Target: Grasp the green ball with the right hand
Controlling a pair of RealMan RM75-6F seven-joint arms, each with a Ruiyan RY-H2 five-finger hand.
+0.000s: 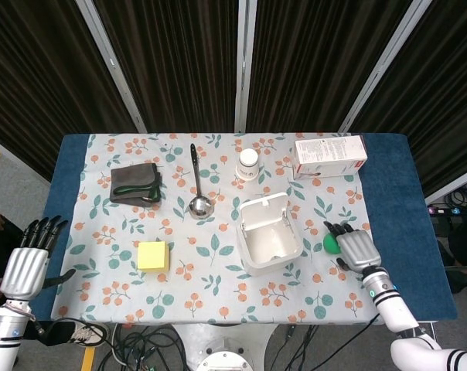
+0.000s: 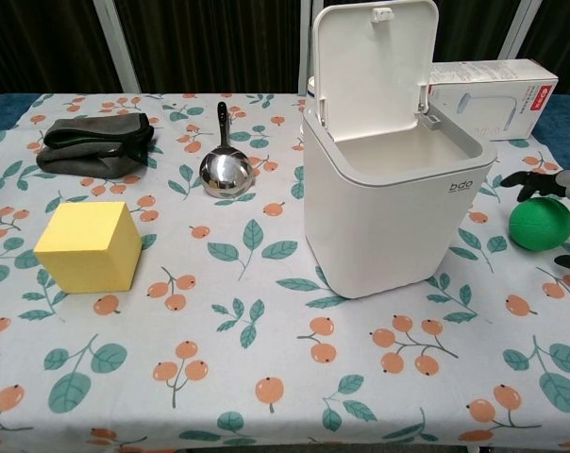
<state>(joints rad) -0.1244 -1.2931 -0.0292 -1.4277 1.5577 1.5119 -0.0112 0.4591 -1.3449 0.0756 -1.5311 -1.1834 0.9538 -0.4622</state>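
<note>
Arching over green ball (image 1: 331, 243), right hand (image 1: 358, 250), fingers (image 1: 341, 229) spread.

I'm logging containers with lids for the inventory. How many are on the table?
2. An open white flip-lid bin stands mid-table, left of the green ball. A small white capped jar stands behind it, near the far edge. Nothing else appears hidden.

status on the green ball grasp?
Done: right hand is over the ball, which sits on the table right of the open bin.
In hand: fingers spread above the ball, thumb low on its near side; not closed on it.
Left: close and hold. Left hand is idle off the table's edge.
</note>
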